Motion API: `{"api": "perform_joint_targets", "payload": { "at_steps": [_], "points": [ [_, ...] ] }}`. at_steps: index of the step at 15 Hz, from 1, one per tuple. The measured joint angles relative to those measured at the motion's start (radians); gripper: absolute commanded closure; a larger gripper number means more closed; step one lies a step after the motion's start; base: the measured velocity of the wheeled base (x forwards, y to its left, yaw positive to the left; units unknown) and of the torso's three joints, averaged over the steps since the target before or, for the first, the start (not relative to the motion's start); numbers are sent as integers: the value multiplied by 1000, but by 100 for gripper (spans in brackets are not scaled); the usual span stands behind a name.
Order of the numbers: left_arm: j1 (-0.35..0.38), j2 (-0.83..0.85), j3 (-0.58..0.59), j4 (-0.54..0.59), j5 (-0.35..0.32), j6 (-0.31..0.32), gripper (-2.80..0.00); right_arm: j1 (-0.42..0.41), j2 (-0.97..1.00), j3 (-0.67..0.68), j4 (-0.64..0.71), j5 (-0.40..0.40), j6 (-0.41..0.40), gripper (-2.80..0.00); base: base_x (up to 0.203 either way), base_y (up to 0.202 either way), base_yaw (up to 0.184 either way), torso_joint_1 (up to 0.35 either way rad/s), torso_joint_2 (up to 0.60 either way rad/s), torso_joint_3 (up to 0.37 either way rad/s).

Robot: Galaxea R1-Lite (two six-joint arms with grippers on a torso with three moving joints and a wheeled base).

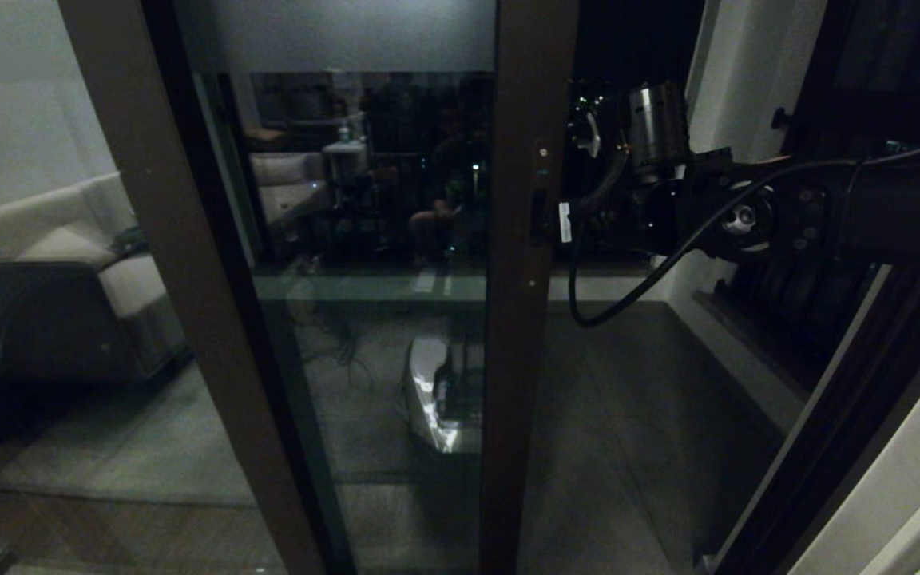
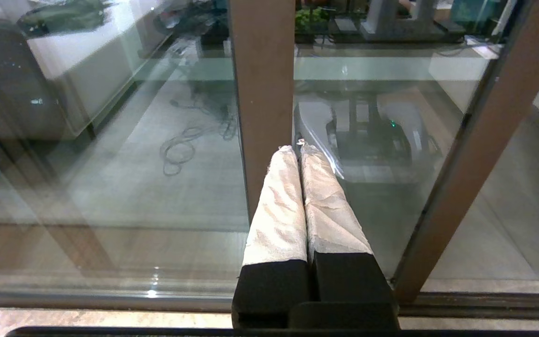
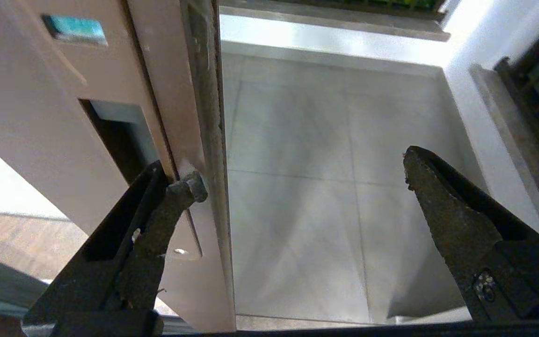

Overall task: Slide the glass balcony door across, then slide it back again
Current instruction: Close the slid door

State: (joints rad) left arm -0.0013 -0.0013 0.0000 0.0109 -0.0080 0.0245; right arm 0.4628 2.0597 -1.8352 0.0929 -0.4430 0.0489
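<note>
You have the tall clear glass balcony door [image 1: 396,319] in its dark brown metal frame filling the centre of the head view, from top edge to bottom edge. Its edge stile [image 1: 520,319] stands just right of centre, with grey balcony floor tiles [image 1: 628,415] showing in the opening to its right. A second brown-framed glass panel [image 1: 164,239] slants across the left of the frame. The narrow recessed black handle [image 1: 538,200] sits on the stile in the upper middle. Your right end effector [image 3: 297,173] is at the stile's edge, its fingers spread wide: one dark fingertip [image 3: 183,187] touches the stile beside the handle recess [image 3: 120,140], the other stands apart over the tiles. Your left end effector [image 2: 300,150], seen at lower centre of its own wrist view, is closed, its white-wrapped fingers [image 2: 281,206] pressed together, holding nothing.
</note>
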Motion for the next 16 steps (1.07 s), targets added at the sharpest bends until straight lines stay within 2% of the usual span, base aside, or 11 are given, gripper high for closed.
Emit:
{"api": "perform_joint_targets", "payload": {
  "at_steps": [5, 16],
  "points": [
    [0, 0, 0, 0, 0, 0, 0, -22, -43, 105, -73, 6, -1, -280, 0, 0, 0, 0, 0, 0],
    [0, 0, 0, 0, 0, 0, 0, -78, -87, 159, -89, 8, -21, -280, 0, 0, 0, 0, 0, 0]
  ]
}}
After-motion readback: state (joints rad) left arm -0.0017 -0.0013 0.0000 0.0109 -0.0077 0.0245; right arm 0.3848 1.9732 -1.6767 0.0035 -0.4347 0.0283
